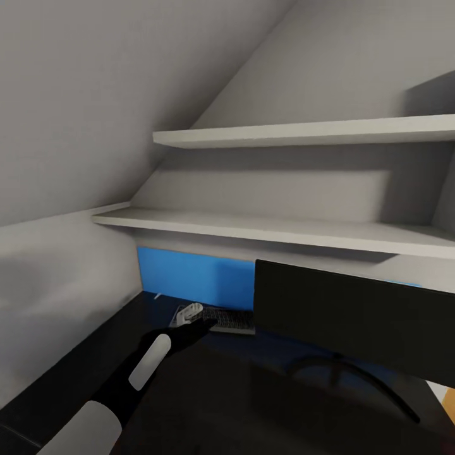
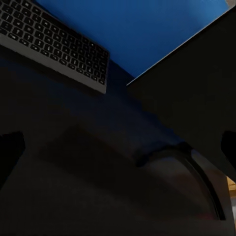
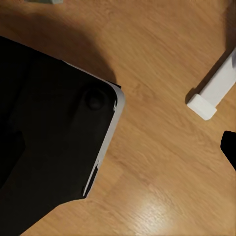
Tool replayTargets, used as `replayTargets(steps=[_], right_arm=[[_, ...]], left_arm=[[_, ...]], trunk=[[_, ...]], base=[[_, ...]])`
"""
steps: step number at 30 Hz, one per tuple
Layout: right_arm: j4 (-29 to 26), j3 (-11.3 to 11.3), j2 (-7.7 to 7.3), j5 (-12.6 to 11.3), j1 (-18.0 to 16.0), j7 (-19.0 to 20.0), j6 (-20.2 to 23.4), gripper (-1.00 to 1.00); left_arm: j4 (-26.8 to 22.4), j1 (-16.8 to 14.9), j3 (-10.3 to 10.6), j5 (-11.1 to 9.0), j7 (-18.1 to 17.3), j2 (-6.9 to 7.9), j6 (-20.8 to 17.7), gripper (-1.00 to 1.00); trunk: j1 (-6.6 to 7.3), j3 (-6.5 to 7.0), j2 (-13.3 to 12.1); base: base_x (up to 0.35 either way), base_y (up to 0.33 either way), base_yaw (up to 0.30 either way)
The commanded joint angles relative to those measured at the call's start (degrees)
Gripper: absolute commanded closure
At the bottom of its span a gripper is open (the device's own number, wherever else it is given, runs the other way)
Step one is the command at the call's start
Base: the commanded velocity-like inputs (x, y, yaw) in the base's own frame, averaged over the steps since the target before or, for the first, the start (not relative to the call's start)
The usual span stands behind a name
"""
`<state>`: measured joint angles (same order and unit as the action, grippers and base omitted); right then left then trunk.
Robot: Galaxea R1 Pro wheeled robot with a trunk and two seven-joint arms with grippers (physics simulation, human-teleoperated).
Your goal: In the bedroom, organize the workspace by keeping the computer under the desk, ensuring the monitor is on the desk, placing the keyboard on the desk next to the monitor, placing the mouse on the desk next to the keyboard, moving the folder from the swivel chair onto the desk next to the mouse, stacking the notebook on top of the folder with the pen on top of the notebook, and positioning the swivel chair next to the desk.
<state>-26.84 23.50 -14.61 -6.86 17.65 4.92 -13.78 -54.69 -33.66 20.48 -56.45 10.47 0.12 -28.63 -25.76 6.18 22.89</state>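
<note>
Left tool (image 1: 193, 317), fingers apart with nothing between them, hovering at the near end of the silver-grey keyboard (image 1: 229, 320) on the black tabletop (image 1: 221, 392), just beside the black monitor (image 1: 354, 319) and before the blue back panel (image 1: 189, 275); right tool's state impossible to tell

— What do I have on screen, counted?

— I count one desk (image 1: 208, 392), one monitor (image 1: 354, 319) on it and one keyboard (image 1: 230, 320) beside that.

— And on the wall?

— Two white shelves (image 1: 297, 134), one above the other.

— Arms?

— One arm, my left (image 1: 136, 373), in the head view. Down by the floor I see one white desk leg (image 3: 211, 91).
</note>
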Motion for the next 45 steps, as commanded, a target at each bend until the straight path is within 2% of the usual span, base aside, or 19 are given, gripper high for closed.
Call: replayTargets(steps=[1,11,24,36,45], right_arm=[[-0.1,0.3,-0.07,-0.6,0.0,0.1,-0.1,-1.0],[-0.1,0.3,-0.16,-0.7,0.0,-0.4,-0.1,-1.0],[-0.1,0.3,-0.18,-0.8,0.0,-0.8,-0.2,-1.0],[-0.2,0.2,-0.16,-0.9,0.0,-0.3,-0.4,-1.0],[-0.2,0.2,-0.16,-0.7,0.0,-0.3,-0.4,-1.0]], left_arm=[[-0.1,0.0,0.1,-0.6,0.5,0.03,-0.1,-1.0],[-0.1,0.2,0.1,-0.5,0.6,-0.18,0.0,-1.0],[0.0,0.3,0.2,-0.5,0.7,-0.24,0.1,-1.0],[0.0,0.3,0.1,-0.5,0.7,-0.22,0.1,-1.0],[-0.1,0.9,-0.1,-0.3,1.0,-0.09,0.3,-1.0]], trunk=[[-0.03,-0.01,0.0],[-0.03,0.0,0.0],[-0.03,0.0,0.0],[-0.03,0.0,0.0],[-0.03,0.0,0.0]], base=[[0.033,0.008,-0.005],[0.174,0.002,-0.001],[0.024,0.0,-0.003],[0.001,0.0,-0.204],[0.059,0.003,-0.029]])
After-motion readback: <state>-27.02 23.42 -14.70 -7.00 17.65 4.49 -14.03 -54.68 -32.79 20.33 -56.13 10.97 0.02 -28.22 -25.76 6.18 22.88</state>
